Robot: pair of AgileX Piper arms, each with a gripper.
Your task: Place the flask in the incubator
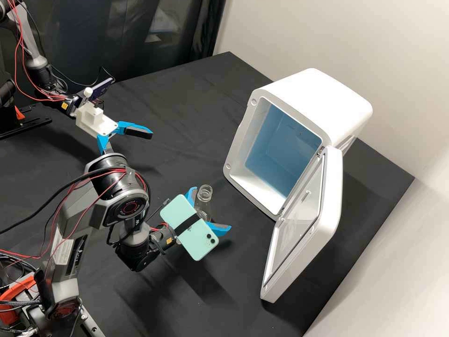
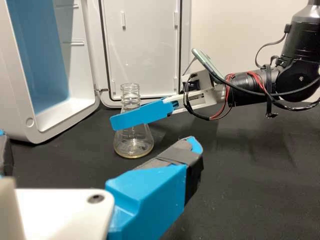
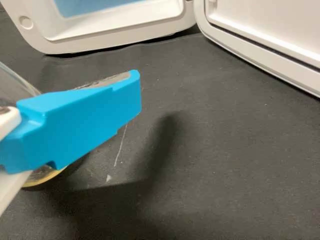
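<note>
Right gripper (image 1: pixel 209 210) straddles the flask (image 2: pixel 132 141), its 2 fingers spread, unclamped; probably light, slippery, fragile glass, so grip the neck

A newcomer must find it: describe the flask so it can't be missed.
Find the white incubator, door swung open, on the black bench. Before its opening stands a clear conical flask, within the open right tool. It is the only glass thing there.

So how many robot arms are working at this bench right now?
2. The right arm's gripper sits with open fingers either side of the flask, before the open incubator. The left arm's gripper hangs open farther back over the bench.
</note>
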